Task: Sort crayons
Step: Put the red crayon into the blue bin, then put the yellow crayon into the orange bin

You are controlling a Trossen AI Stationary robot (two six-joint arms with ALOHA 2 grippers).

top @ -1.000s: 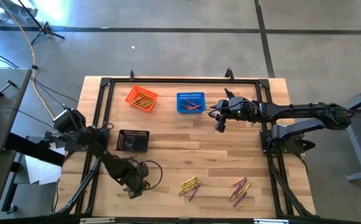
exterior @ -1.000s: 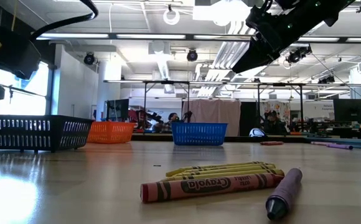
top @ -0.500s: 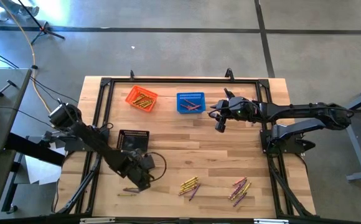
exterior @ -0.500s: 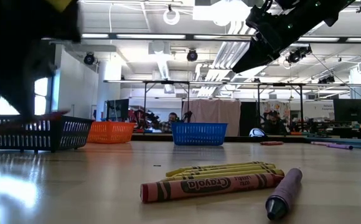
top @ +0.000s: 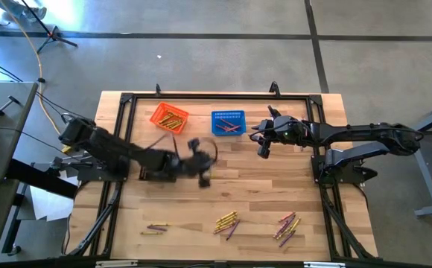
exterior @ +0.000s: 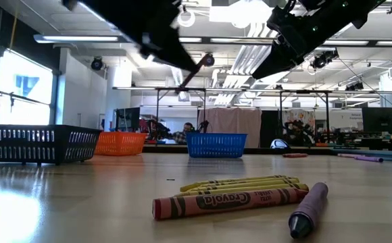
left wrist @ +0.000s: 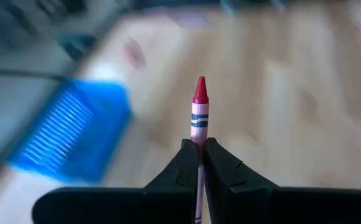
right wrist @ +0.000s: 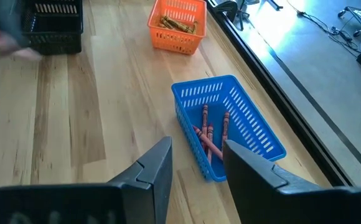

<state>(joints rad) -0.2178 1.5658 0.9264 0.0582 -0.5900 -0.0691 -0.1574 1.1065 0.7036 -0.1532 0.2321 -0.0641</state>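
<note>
My left gripper (top: 202,173) hangs over the table's middle, just right of the black basket (top: 160,168), shut on a red crayon (left wrist: 199,102). The blue basket (top: 229,123) holds red crayons (right wrist: 210,138), and the orange basket (top: 169,117) holds yellow ones (right wrist: 175,23). Loose crayons lie on the table in three spots near the front edge (top: 227,222), (top: 287,227), (top: 155,228). My right gripper (right wrist: 196,168) waits open in the air just right of the blue basket, with nothing between its fingers. My left gripper pinches the red crayon's paper-wrapped shaft (left wrist: 199,134) between its two fingers. The crayon lies along the fingers, its red tip (left wrist: 200,90) sticking out past the fingertips. It is lifted clear of the table, and its rear end is hidden between the fingers.
A black frame (top: 126,100) runs round the table's far and side edges. Bare wood lies between the baskets and the loose crayons. In the low view a red, a purple and several yellow crayons (exterior: 230,192) lie close to the camera.
My left gripper has risen from the table's near left and swung toward the far right, past the black basket toward the blue one, tipping from pointing steeply down to a strong slant. The red crayon has come up with it. A few crayons stay at the near left.
</note>
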